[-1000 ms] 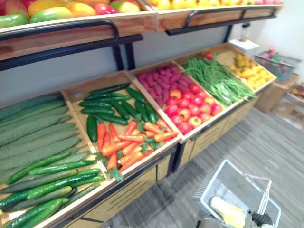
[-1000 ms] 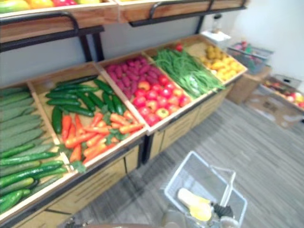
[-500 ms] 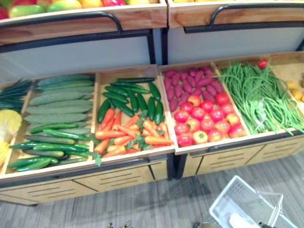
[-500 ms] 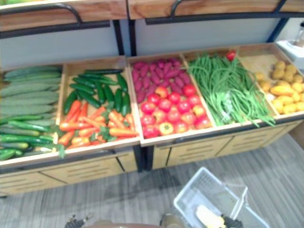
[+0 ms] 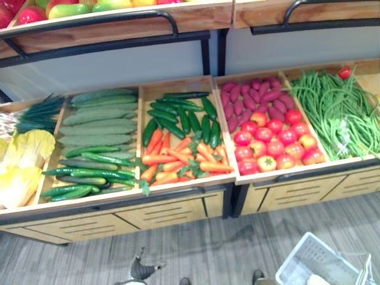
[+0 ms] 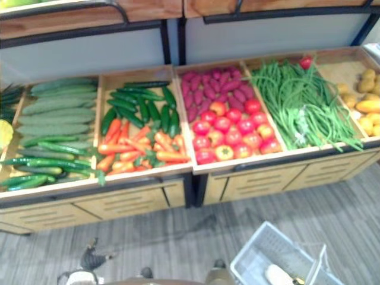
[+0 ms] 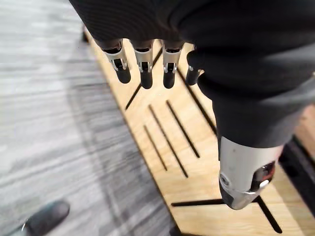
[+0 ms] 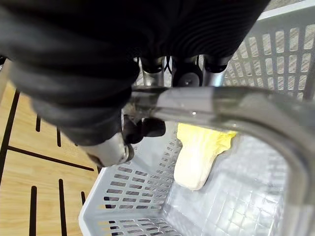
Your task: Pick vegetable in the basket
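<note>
Cabbage in white basket

Wooden produce stand (grey plank floor)

Wooden stand, cucumbers, carrots, tomatoes, beans

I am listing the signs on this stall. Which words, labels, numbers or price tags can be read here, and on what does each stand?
None: no text can be read in any view.
The wooden produce bins carry no tags or signs.
The drawer fronts below them show only dark slots.
The white basket, its handle in the right robot hand, and the pale cabbage inside show no label.
</note>
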{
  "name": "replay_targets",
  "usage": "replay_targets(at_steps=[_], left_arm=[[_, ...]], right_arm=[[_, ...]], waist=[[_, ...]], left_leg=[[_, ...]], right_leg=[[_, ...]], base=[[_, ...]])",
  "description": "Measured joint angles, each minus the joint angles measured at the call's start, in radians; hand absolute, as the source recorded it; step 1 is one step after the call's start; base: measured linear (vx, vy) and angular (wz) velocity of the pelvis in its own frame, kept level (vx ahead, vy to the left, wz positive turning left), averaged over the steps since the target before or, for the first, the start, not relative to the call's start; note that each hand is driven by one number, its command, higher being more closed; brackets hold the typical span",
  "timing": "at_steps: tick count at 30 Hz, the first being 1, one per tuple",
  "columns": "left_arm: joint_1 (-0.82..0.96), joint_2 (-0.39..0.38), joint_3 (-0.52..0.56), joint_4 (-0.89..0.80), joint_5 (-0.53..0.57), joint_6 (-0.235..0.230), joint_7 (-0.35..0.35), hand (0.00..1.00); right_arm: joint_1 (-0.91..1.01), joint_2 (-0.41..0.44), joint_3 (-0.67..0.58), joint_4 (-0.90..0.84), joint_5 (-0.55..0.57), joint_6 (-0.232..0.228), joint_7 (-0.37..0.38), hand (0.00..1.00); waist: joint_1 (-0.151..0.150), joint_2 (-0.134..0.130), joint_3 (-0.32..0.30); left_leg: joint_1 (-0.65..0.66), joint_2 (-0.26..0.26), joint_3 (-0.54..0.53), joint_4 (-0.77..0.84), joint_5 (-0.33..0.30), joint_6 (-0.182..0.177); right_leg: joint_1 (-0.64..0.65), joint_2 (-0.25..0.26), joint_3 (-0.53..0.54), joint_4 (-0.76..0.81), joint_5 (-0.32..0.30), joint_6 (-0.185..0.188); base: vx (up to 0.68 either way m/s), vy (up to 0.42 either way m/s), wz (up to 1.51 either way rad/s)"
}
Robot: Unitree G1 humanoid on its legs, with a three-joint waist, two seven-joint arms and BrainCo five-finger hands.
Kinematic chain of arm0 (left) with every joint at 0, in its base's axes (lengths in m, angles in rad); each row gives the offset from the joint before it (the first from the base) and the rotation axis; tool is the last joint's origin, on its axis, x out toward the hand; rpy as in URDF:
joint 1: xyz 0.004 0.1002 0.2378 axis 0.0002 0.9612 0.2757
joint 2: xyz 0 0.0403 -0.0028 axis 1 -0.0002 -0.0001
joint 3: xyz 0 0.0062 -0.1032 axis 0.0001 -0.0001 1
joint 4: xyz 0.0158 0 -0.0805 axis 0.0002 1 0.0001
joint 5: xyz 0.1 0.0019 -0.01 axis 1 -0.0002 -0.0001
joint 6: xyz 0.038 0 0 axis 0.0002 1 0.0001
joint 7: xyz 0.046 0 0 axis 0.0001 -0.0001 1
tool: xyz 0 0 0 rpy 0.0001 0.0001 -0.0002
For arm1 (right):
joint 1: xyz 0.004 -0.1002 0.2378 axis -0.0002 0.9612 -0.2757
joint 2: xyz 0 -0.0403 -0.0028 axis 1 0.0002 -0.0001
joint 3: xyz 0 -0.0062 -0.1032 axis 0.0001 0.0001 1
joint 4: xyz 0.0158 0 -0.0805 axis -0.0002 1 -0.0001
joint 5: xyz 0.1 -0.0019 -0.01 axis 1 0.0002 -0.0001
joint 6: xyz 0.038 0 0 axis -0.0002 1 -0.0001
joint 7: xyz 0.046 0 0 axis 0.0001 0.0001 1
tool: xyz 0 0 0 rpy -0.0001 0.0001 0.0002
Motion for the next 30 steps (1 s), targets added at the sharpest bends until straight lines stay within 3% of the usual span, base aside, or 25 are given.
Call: replay_targets(at_steps=[6,11,13,16,19,23,29,30], left_arm=[[-0.020,0.204,0.021,-0.003,0.132,-0.060,0.111,0.00],[-0.022,0.343,0.026,-0.158,0.257,-0.095,0.193,0.00],[-0.014,0.410,0.010,-0.348,0.299,-0.100,0.189,0.00],[-0.046,0.517,-0.036,-0.484,0.328,-0.170,0.165,0.00],[-0.110,0.589,-0.141,-0.491,0.345,-0.206,0.146,0.00],[-0.186,0.615,-0.278,-0.479,0.376,-0.229,0.119,0.00],[-0.250,0.668,-0.388,-0.412,0.410,-0.250,0.087,0.00],[-0.277,0.667,-0.399,-0.371,0.410,-0.247,0.059,0.00]], right_arm=[[0.025,-0.013,0.062,-0.001,0.000,-0.027,-0.008,1.00],[0.020,-0.046,0.135,0.007,-0.003,-0.064,-0.007,1.00],[0.019,-0.060,0.158,0.013,-0.010,-0.071,-0.007,1.00],[0.011,-0.084,0.162,0.012,-0.011,-0.077,-0.007,1.00],[0.011,-0.111,0.164,0.009,-0.012,-0.077,-0.005,1.00],[0.007,-0.144,0.198,0.003,-0.020,-0.076,0.014,1.00],[-0.008,-0.144,0.201,-0.017,-0.021,-0.076,0.015,1.00],[-0.011,-0.144,0.204,-0.018,-0.021,-0.076,0.015,1.00]], waist=[[-0.005,0.004,-0.012],[-0.004,0.000,-0.015],[0.000,-0.007,-0.019],[-0.007,0.000,-0.024],[-0.011,0.016,-0.035],[-0.017,0.025,-0.040],[-0.058,0.030,-0.038],[-0.062,0.035,-0.024]], left_leg=[[0.034,0.001,0.010,0.001,-0.010,-0.002],[0.045,-0.001,0.017,-0.004,-0.015,0.000],[0.044,-0.003,0.016,-0.006,-0.016,0.000],[0.048,-0.008,0.019,-0.006,-0.017,0.003],[0.051,-0.009,0.027,-0.007,-0.017,0.003],[0.062,-0.005,0.051,-0.008,-0.017,0.003],[0.060,-0.001,0.080,-0.005,-0.020,0.000],[0.039,0.017,0.083,0.059,-0.055,-0.004]], right_leg=[[0.034,0.005,0.004,-0.032,0.024,0.005],[0.051,0.006,0.003,-0.056,0.031,0.006],[0.055,0.005,-0.001,-0.069,0.039,0.005],[0.065,0.001,0.002,-0.087,0.048,0.005],[0.067,0.003,0.009,-0.103,0.061,0.004],[0.066,0.009,0.030,-0.117,0.073,0.002],[0.049,0.015,0.058,-0.115,0.074,0.002],[0.047,0.023,0.066,-0.104,0.069,-0.004]], base=[[0.12,0.019,-0.08],[0.07,0.008,-0.02],[0.01,0.004,0.02],[0.00,0.008,-0.03],[-0.02,0.005,-0.10],[-0.03,-0.007,-0.16],[-0.03,-0.008,-0.16],[0.01,-0.022,-0.12]])
